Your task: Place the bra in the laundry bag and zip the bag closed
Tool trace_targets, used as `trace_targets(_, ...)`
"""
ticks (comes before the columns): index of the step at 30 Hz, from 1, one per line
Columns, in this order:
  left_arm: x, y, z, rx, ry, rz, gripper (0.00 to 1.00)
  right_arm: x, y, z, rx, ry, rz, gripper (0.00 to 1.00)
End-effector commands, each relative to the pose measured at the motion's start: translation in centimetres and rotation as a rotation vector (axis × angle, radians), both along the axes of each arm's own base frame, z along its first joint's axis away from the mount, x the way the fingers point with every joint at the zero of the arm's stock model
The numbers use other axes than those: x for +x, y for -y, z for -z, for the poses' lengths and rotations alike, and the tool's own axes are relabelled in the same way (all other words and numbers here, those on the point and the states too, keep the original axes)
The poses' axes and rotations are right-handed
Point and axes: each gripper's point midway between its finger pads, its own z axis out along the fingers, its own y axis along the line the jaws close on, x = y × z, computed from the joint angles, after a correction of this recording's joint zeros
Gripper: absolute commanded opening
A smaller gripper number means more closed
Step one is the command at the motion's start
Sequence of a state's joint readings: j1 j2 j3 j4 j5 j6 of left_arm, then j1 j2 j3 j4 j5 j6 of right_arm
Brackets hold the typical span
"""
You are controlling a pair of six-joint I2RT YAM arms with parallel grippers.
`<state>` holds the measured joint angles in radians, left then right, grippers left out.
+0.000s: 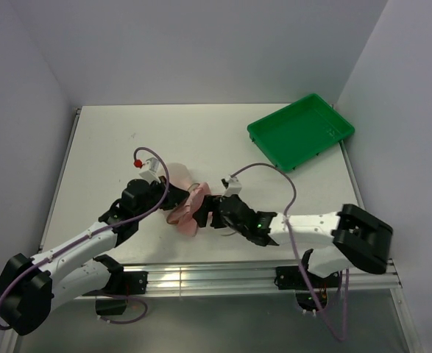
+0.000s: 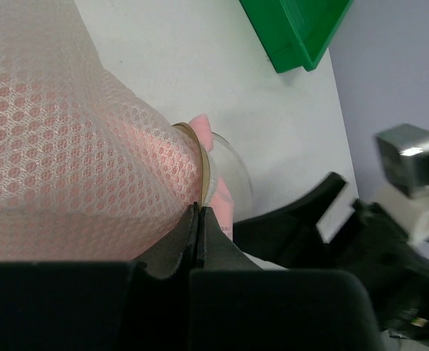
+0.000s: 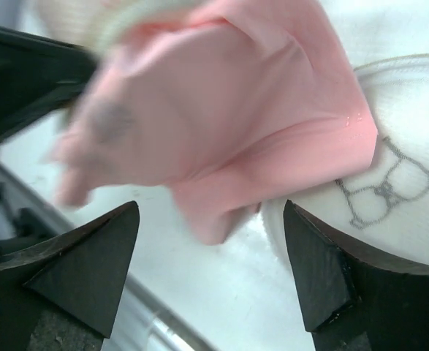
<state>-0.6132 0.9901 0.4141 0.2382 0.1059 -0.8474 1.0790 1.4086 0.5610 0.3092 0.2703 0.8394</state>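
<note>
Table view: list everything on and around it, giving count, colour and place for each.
bra: one, salmon pink, near middle of the table, partly inside the laundry bag
laundry bag: one, cream mesh, near middle, around part of the bra; dark bear outline on one face
tray: one, green, far right corner
red spot: one, small, left of centre; cannot tell what it is
table: one, white, under all of these
cables: two, purple, one along each arm
left claw: one, black, shut on the laundry bag's rim
right claw: one, black, open, facing the bra
</note>
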Motion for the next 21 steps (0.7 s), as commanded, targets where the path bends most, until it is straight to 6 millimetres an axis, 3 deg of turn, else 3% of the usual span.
trace_targets(1,0.6,-0.3,-0.2,0.026,0.037,-0.019,0.0,-0.6,2.3,-1.8,0.012,0.028,0.02,0.87)
trace_targets(3,0.7,-0.2,-0.2,0.024,0.037,-0.022,0.0,-0.8,3.5,-2.1,0.015,0.031,0.041,0.88)
trace_targets(6,1.0,-0.1,-0.4,0.019,0.043,-0.029,0.0,-1.2,7.3,0.3,-0.087,-0.014,0.129,0.87)
trace_targets(9,1.0,-0.2,-0.5,0.018,0.044,-0.032,0.0,-1.2,11.9,2.2,-0.221,-0.038,0.26,0.79)
trace_targets(12,0.9,-0.3,-0.3,0.019,0.042,-0.033,0.0,-1.9,14.2,3.8,-0.284,-0.078,0.306,0.75)
trace_targets(17,0.9,-0.2,-0.3,0.019,0.043,-0.03,0.0,-2.5,14.3,5.1,-0.26,-0.116,0.316,0.79)
trace_targets(21,1.1,-0.2,-0.3,0.032,0.046,-0.027,0.0,-1.4,13.1,5.5,-0.232,-0.116,0.315,0.76)
